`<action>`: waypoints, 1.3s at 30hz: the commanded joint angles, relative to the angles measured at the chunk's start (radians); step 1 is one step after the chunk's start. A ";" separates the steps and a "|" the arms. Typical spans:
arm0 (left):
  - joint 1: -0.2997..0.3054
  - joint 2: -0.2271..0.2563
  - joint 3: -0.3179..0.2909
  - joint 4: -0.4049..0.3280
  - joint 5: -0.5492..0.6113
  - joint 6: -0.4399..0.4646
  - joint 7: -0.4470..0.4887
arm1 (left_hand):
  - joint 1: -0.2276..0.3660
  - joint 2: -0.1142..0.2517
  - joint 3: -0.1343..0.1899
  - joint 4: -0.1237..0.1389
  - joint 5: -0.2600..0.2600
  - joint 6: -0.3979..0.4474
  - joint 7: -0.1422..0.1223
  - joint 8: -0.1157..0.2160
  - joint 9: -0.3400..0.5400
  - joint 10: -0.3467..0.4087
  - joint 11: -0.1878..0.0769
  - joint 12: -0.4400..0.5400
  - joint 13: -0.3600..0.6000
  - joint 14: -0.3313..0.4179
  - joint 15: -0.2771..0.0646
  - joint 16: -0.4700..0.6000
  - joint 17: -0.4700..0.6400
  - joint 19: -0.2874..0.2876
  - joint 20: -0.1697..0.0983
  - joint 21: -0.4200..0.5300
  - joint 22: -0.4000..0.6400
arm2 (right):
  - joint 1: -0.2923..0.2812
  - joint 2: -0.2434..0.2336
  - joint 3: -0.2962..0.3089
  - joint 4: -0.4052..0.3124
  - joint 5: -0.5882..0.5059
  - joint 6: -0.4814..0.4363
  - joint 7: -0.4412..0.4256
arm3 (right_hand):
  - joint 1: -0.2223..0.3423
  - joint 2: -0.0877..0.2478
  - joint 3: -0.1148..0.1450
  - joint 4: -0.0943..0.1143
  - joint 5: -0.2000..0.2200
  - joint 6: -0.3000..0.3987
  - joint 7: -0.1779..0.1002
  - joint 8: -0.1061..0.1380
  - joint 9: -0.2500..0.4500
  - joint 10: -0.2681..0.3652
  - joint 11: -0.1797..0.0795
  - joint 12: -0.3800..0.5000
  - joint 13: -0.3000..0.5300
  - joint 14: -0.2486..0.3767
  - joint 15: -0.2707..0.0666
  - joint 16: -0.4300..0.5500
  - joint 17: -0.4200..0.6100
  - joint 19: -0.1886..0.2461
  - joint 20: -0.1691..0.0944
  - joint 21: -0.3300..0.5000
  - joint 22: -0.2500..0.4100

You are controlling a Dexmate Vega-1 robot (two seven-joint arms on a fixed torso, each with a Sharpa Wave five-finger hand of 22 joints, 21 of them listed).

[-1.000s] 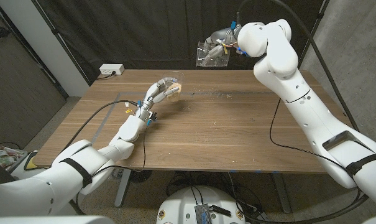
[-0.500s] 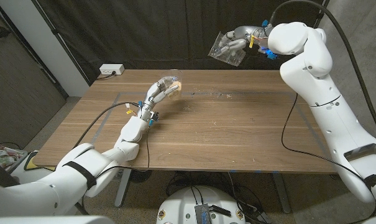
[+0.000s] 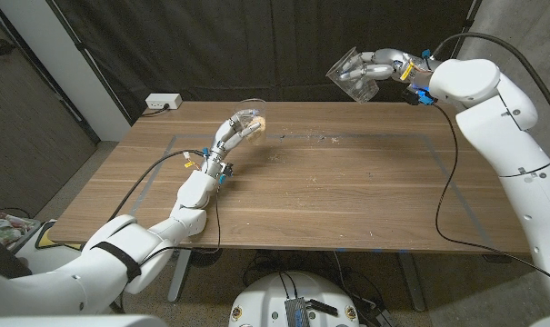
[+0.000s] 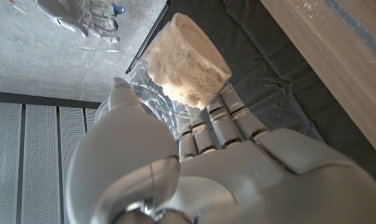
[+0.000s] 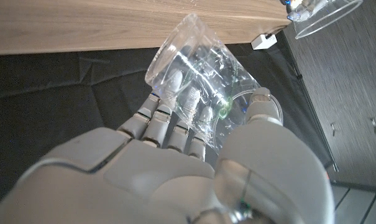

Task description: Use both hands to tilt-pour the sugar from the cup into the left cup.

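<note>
Above the table's far edge, right hand grips an empty cup; left hand clasps the sugar cup.

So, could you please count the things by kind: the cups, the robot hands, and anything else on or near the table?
Clear plastic cups: 2 (cup with sugar in the left hand; empty cup in the right hand)
Robot hands: 2
White power strip: 1
Wooden table: 1
Total: 6
</note>
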State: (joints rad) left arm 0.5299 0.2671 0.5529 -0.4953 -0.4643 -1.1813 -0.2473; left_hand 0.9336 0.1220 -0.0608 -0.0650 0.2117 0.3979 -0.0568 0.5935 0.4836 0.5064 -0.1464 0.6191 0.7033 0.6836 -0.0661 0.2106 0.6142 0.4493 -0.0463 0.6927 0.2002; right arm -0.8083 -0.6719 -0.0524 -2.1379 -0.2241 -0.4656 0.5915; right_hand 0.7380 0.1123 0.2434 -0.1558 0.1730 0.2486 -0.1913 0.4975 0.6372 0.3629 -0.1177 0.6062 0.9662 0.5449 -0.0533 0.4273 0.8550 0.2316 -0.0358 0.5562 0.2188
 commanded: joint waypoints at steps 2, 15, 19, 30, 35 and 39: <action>0.055 0.073 0.040 -0.170 0.034 0.062 0.113 | 0.005 0.007 -0.007 0.003 0.001 -0.010 0.007 -0.004 0.007 -0.007 0.006 -0.001 0.004 -0.010 -0.099 -0.004 0.003 -0.010 -0.073 0.003 0.001 | -0.201 -0.081 0.110 0.149 0.577 0.273 -0.224 | 0.007 -0.002 0.021 0.012 0.005 0.028 -0.020 0.005 0.004 0.004 0.008 -0.002 0.003 0.011 -0.177 0.000 0.003 0.006 0.000 0.004 0.001; 0.017 0.013 0.039 -0.047 -0.088 0.012 0.016 | 0.006 0.005 -0.010 0.004 0.000 -0.002 0.004 -0.001 0.008 0.001 0.004 0.003 -0.002 -0.008 -0.104 0.000 0.000 -0.007 -0.077 0.006 0.000 | -0.274 -0.107 0.044 0.292 0.792 0.581 -0.312 | 0.016 -0.002 0.026 0.008 0.006 0.044 -0.019 0.007 0.006 0.013 0.013 -0.002 0.007 0.020 -0.177 0.007 0.011 0.007 0.001 0.006 0.001; 0.001 -0.020 0.005 0.010 -0.132 0.012 -0.059 | 0.007 0.006 -0.010 0.004 0.000 -0.003 0.004 -0.002 0.008 0.001 0.003 0.004 -0.001 -0.008 -0.102 0.000 0.000 -0.007 -0.076 0.006 0.000 | -0.277 -0.099 0.008 0.338 0.824 0.656 -0.332 | 0.017 -0.002 0.026 0.008 0.006 0.048 -0.019 0.007 0.007 0.012 0.016 -0.003 0.008 0.021 -0.177 0.007 0.012 0.007 0.002 0.006 0.001; -0.023 -0.032 -0.060 0.056 -0.100 0.039 -0.138 | 0.008 0.006 -0.012 0.005 -0.001 -0.001 0.003 -0.002 0.008 -0.004 0.007 0.007 0.001 -0.008 -0.104 0.002 -0.002 -0.008 -0.077 0.007 0.000 | -0.192 -0.082 -0.127 0.463 0.878 0.741 -0.336 | 0.023 -0.006 0.029 0.006 0.007 0.056 -0.019 0.006 0.010 0.041 0.012 0.004 0.012 0.028 -0.177 0.012 0.019 0.008 0.002 0.007 0.001; -0.013 -0.015 -0.071 0.023 -0.090 0.048 -0.138 | 0.006 0.004 -0.014 0.006 -0.001 0.003 0.000 -0.002 0.005 0.001 0.002 0.008 -0.001 -0.008 -0.106 0.002 -0.002 -0.005 -0.080 0.008 0.000 | -0.148 -0.062 -0.182 0.515 0.888 0.766 -0.327 | 0.024 -0.007 0.029 0.006 0.007 0.059 -0.019 0.006 0.011 0.044 0.014 0.005 0.014 0.031 -0.177 0.012 0.020 0.009 0.003 0.008 0.001; -0.003 -0.014 -0.080 0.002 -0.100 0.044 -0.145 | 0.006 0.004 -0.014 0.006 -0.001 0.003 0.003 -0.002 0.005 -0.001 0.001 0.008 -0.001 -0.008 -0.104 0.002 -0.002 -0.007 -0.078 0.008 0.000 | -0.115 -0.041 -0.220 0.563 0.904 0.777 -0.310 | 0.023 -0.008 0.029 0.007 0.007 0.061 -0.019 0.006 0.012 0.044 0.015 0.005 0.016 0.032 -0.177 0.012 0.020 0.010 0.003 0.008 0.001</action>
State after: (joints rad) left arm 0.5194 0.2466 0.5034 -0.4694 -0.5636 -1.1460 -0.3603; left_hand 0.9371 0.1244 -0.0692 -0.0566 0.2117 0.3930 -0.0521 0.5879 0.4863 0.5009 -0.1409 0.6181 0.6994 0.6783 -0.0642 0.2071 0.6114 0.4496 -0.0462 0.6927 0.2003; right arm -0.9963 -0.7482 -0.1685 -1.6893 0.6346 0.2510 0.2677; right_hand 0.7580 0.0923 0.2517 -0.1641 0.1732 0.2827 -0.1895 0.4990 0.6467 0.4008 -0.1025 0.6073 0.9795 0.5688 -0.0555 0.4331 0.8736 0.2315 -0.0358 0.5561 0.2188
